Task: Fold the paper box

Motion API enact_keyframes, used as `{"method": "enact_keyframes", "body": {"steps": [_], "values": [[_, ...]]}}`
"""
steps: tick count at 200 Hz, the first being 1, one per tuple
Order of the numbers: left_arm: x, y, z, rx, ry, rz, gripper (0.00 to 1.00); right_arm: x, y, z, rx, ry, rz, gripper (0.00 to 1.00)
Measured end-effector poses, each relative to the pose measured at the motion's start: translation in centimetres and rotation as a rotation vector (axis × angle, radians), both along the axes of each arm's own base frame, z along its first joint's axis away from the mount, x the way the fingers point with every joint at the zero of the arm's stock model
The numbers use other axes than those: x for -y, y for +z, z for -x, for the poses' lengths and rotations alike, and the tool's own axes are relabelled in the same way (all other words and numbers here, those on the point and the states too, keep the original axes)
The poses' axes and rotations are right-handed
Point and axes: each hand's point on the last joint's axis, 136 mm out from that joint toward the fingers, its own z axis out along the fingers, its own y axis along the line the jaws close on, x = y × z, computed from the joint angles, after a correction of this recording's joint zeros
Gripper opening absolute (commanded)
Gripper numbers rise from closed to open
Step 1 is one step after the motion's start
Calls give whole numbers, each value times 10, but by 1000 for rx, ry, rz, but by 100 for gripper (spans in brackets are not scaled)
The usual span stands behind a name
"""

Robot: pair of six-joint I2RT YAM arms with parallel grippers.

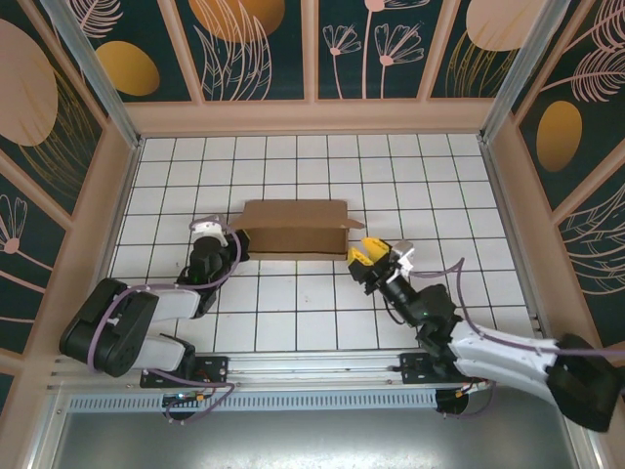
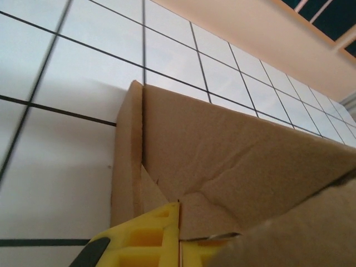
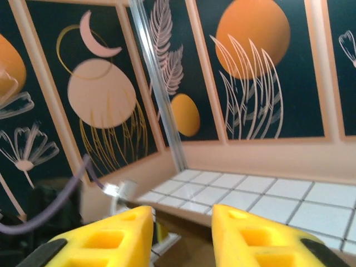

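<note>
Folding looks partway done: the plain brown cardboard paper box (image 1: 293, 227) lies on the white tiled table (image 1: 293, 313) with one long wall raised, its top open and flaps loose. At the box's left end the left gripper (image 2: 179, 210) is closed, tips in the corner; whether it pinches cardboard is unclear. Just beside its right end the right gripper (image 3: 182, 217) stands parted, empty.
</note>
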Motion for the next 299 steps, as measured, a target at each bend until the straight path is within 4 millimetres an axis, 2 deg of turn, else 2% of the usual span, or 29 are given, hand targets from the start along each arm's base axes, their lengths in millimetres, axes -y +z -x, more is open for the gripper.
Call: {"method": "enact_keyframes", "body": {"steps": [23,43,68,89,105,119,137,154,175,183,195,210,222,231,245,255,272,282,287,299], "values": [[16,-3,-7,-18,-45,-30,22,-3,29,-27,-71,-32,50,16],[20,-3,-11,-17,-60,-52,35,-8,40,-58,-146,-75,103,2],[19,0,-9,-17,-61,-53,48,-24,21,-94,-297,-89,176,0],[16,13,-1,9,-59,-32,54,-44,-1,-130,-438,-103,250,1],[10,25,8,34,-50,-10,56,-56,-18,-146,-516,-107,289,4],[2,33,20,47,-27,24,56,-60,-34,-150,-572,-108,327,6],[-10,33,36,34,6,53,53,-58,-48,-151,-626,-123,374,8],[-23,31,49,1,57,72,49,-47,-49,-156,-656,-154,397,9],[-47,38,57,-30,177,71,45,-28,-36,-170,-664,-238,448,11],[-56,46,57,-39,228,58,45,-24,-28,-176,-652,-269,464,15],[-64,65,53,-45,279,24,51,-18,-14,-182,-621,-308,482,21],[-63,102,38,-33,297,-22,56,-13,-3,-185,-619,-332,475,16],[-55,133,20,-3,281,-58,58,-14,4,-184,-617,-311,477,0],[-50,154,7,22,269,-74,59,-12,8,-185,-609,-305,471,0],[-45,171,-11,34,248,-102,61,-7,11,-186,-594,-297,468,0],[-44,174,-24,23,230,-111,62,-3,10,-186,-602,-270,451,0],[-48,167,-50,-27,205,-110,63,10,5,-194,-646,-231,410,13],[-48,155,-64,-71,182,-104,63,20,-3,-202,-684,-224,393,32],[-46,147,-70,-95,165,-99,63,25,-9,-207,-710,-229,383,38],[-37,127,-78,-153,113,-87,65,31,-25,-213,-758,-229,381,57]]}}
